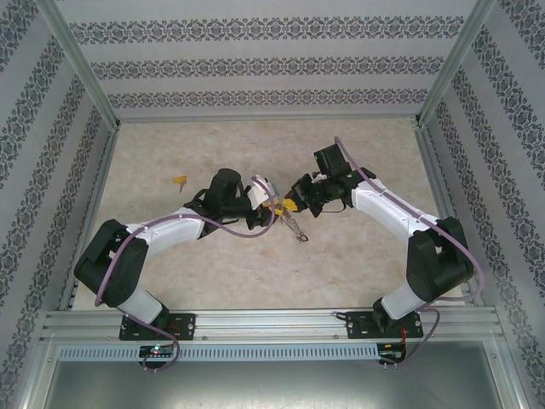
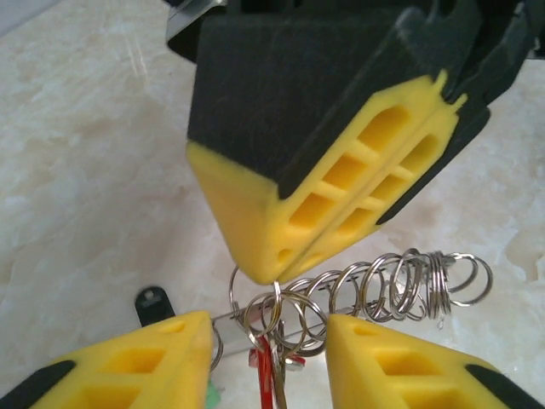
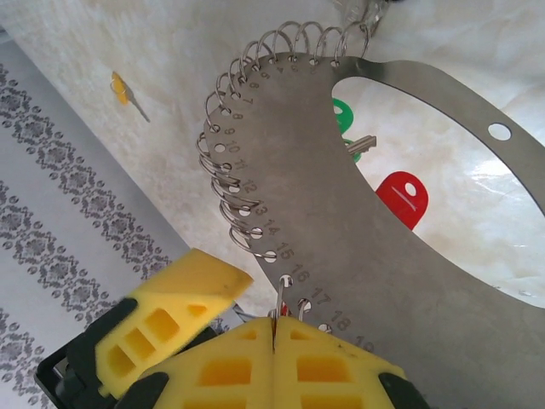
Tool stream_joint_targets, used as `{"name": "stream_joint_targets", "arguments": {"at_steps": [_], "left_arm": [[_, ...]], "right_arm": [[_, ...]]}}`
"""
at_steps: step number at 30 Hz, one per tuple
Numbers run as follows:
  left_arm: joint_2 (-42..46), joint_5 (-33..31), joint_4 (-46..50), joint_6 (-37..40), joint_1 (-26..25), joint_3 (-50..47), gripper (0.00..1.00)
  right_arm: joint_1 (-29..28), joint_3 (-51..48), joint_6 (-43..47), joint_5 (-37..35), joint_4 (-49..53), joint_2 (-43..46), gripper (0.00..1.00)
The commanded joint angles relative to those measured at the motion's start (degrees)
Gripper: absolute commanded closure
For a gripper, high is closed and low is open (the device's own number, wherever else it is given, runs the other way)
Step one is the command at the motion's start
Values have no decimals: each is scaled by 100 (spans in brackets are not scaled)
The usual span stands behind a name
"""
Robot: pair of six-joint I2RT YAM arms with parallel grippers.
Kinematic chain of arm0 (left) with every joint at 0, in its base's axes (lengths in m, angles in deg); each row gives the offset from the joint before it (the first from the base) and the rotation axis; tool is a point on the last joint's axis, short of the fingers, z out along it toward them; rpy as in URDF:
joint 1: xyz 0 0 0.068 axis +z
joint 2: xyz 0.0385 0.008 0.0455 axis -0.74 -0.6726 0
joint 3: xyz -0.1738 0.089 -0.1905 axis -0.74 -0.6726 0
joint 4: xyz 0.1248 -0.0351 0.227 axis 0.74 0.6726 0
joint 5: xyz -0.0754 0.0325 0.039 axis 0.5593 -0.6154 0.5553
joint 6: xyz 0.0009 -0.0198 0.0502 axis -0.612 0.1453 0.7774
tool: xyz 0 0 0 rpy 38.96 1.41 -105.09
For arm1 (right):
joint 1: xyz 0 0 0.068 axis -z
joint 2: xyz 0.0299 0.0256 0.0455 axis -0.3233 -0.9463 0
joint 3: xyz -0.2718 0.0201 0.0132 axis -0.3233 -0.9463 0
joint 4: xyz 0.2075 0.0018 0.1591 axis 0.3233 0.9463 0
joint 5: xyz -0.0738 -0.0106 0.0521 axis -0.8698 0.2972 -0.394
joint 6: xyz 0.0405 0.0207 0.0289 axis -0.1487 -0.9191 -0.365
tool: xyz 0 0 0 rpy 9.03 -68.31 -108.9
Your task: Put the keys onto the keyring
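We see both arms meeting over the middle of the table (image 1: pixel 358 273), with the keyring (image 3: pixel 341 221) between them. From the right wrist it shows as a flat, curved silver plate with numbered holes along its outer edge, and a small ring (image 3: pixel 223 162) passes through hole after hole. The right end effector (image 3: pixel 274 328) has its jaws pressed together, and the thin wire of one small ring by the hole marked 16 rises from between its tips. The left end effector (image 2: pixel 268 328) has its jaws partly apart, with a yellow finger (image 2: pixel 136 362) on each side of the cluster of rings and tags. We cannot tell whether either finger touches them. A red-tagged key (image 3: pixel 404 198) and a green-tagged key (image 3: pixel 341 115) show through the plate's cut-out, beyond the plate. A black tag (image 2: pixel 153 302) shows just beside one finger of the left end effector. One yellow-tagged key (image 1: pixel 180 181) lies on the table, well apart from the rest.
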Motion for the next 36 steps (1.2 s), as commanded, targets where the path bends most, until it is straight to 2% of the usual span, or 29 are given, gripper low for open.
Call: {"name": "stream_joint_targets", "arguments": {"at_steps": [1, 3, 7, 11, 30, 32, 36], "left_arm": [[-21, 294, -200, 413, -82, -94, 67], [-50, 301, -128, 567, -93, -96, 69], [-9, 105, 24, 896, -93, -144, 81], [81, -106, 249, 1251, -100, -177, 84], [164, -680, 88, 1395, -106, -617, 84], [194, -680, -155, 1354, -97, -744, 84], [189, -635, -314, 1407, -103, -784, 88]], "right_arm": [[44, -59, -145, 358, -220, -24, 100], [44, -54, -177, 412, -254, -57, 100], [54, -52, -224, 439, -270, -47, 100], [67, -106, -308, 507, -285, -53, 100], [121, -250, -863, 502, -524, 47, 100], [124, -195, -658, 491, -460, 7, 100], [226, 59, 716, 424, -217, -242, 99]]}}
